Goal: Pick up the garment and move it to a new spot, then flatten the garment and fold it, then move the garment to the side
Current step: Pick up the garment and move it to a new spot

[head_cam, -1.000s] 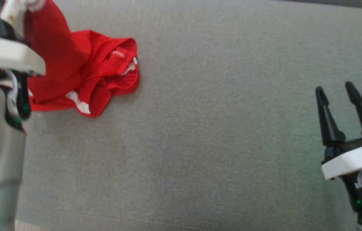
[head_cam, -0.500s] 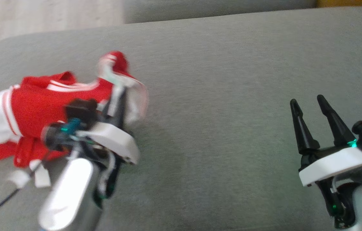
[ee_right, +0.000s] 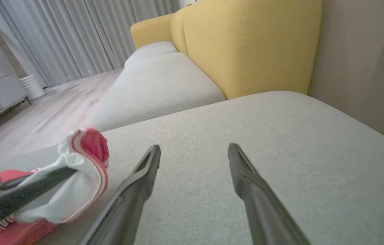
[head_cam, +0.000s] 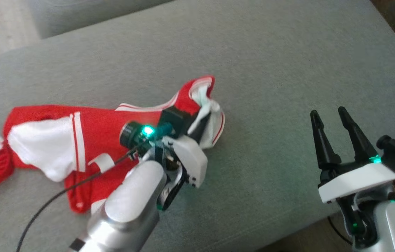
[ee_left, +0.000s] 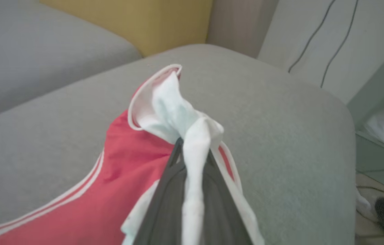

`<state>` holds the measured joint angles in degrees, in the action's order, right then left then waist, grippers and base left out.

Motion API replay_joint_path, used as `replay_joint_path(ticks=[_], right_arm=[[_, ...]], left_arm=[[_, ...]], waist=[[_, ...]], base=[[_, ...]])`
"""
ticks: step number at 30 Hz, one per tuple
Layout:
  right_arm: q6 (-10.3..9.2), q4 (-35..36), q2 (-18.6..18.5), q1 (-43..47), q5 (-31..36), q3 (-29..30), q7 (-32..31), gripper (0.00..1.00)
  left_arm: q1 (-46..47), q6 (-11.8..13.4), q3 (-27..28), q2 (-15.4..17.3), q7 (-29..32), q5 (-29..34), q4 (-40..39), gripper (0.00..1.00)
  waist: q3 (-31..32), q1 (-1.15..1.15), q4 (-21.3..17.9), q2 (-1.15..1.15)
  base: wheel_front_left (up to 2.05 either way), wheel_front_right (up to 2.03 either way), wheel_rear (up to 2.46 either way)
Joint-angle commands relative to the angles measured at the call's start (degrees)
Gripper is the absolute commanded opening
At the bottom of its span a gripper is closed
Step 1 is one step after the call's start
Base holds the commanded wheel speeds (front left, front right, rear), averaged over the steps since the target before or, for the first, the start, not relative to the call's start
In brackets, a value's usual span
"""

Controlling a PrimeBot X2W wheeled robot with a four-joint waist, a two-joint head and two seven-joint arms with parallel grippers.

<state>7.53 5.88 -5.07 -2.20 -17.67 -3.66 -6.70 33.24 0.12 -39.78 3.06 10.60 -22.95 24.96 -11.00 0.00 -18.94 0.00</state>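
Garment [head_cam: 106, 122]: soft, creased red jersey with white panels and stripes, stretched along the left half of the cushion [head_cam: 270, 70].
Left gripper [head_cam: 202, 120]: clamped on a bunched white hem at the garment's right end.
Right gripper [head_cam: 327, 112]: fingers spread wide, empty, well apart from the garment.
Surroundings: grey woven cushion; yellow backrest [ee_right: 246, 44]; thin black cable [head_cam: 43, 206] beside the left arm.
Change: the held end is nearer the right gripper than half a second ago.

left gripper [ee_left: 193, 149] tips: buried in the white fold, can't see them
garment [head_cam: 106, 122]: part behind left gripper sits under the forearm [head_cam: 131, 203], far end runs off the edge
right gripper [head_cam: 328, 113] arm: cut off at the corner
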Motion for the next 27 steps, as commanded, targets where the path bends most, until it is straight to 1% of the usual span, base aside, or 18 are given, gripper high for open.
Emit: replay_joint_path(ticks=[1, 3, 4, 5, 6, 10, 14, 16, 19, 20, 24, 27], right_arm=[[-0.04, 1.12, 0.08, -2.95, -0.47, -1.42, 1.05, 1.0], [-0.04, 0.44, 0.19, -3.09, -0.61, -1.35, 1.63, 1.0], [-0.04, 0.44, 0.19, -3.09, -0.61, -1.35, 1.63, 1.0], [-0.04, 0.16, 0.23, -3.12, -0.6, -1.31, 1.82, 1.0], [-0.04, -0.1, 0.28, -3.11, -0.58, -1.21, 1.99, 1.0], [-0.04, -0.79, 0.38, -2.99, -0.36, -0.74, 2.07, 1.0], [-0.04, -0.43, 0.34, -2.58, -0.14, 0.21, 1.59, 1.0], [-0.04, 0.06, 0.38, -2.16, 0.16, 0.81, 1.18, 1.0], [-0.04, 1.1, 0.58, -1.37, 0.77, 1.21, 0.18, 1.0], [-0.04, 1.73, 0.64, -0.86, 1.14, 1.42, -0.56, 1.0], [-0.04, 2.96, 0.65, 0.05, 1.71, 1.94, -1.84, 1.0], [-0.04, 3.83, 0.72, 0.79, 2.16, 2.14, -2.78, 1.0]], left_arm=[[1.86, -0.8, -0.28, -0.05, -1.73, -0.85, 1.11, 0.0], [1.99, -1.43, -1.72, -0.12, -2.85, -1.85, 3.58, 0.0], [1.99, -1.43, -1.72, -0.12, -2.85, -1.85, 3.58, 0.0], [2.15, -1.42, -2.43, -0.14, -3.84, -2.32, 4.22, 0.35], [2.26, -1.42, -3.16, -0.15, -5.03, -2.86, 4.58, 1.0], [2.49, -0.42, -5.07, -0.16, -9.46, -4.61, 5.0, 1.0], [2.35, 0.46, -3.78, -0.15, -15.18, -6.05, 4.07, 1.0], [2.1, 0.93, -2.64, 0.5, -18.4, -5.99, 3.16, 1.0], [1.13, 1.8, -0.37, 2.65, -22.44, -6.03, 1.36, 1.0], [0.02, 2.33, 1.52, 4.34, -23.87, -6.4, -0.01, 1.0], [-3.08, 3.68, 6.6, 7.85, -25.29, -7.23, -3.46, 1.0], [-6.08, 5.4, 10.84, 10.44, -25.52, -7.42, -5.65, 1.0]], waist=[[-2.43, 0.0, -3.11, 0.0], [-2.66, 0.0, -3.47, 0.0], [-2.66, 0.0, -3.47, 0.0], [-2.66, 0.0, -3.5, 0.0], [-2.57, 0.0, -3.39, 0.0], [-1.47, 0.0, -1.78, 0.0], [-0.02, 0.0, 1.21, 0.0], [0.7, 0.0, 3.03, 0.0], [1.6, 0.0, 5.55, 0.0], [2.25, 0.0, 7.17, 0.0], [3.24, 0.0, 10.26, 0.0], [3.91, 0.0, 12.02, 0.0]], base=[[0.0, 0.0, 0.0], [0.0, 0.0, 0.0], [0.0, 0.0, 0.0], [0.0, 0.0, 0.0], [0.0, 0.0, 0.0], [0.0, 0.0, 0.0], [0.0, 0.0, 0.0], [0.0, 0.0, 0.0], [0.0, 0.0, 0.0], [0.0, 0.0, 0.0], [0.0, 0.0, 0.0], [0.0, 0.0, 0.0]])
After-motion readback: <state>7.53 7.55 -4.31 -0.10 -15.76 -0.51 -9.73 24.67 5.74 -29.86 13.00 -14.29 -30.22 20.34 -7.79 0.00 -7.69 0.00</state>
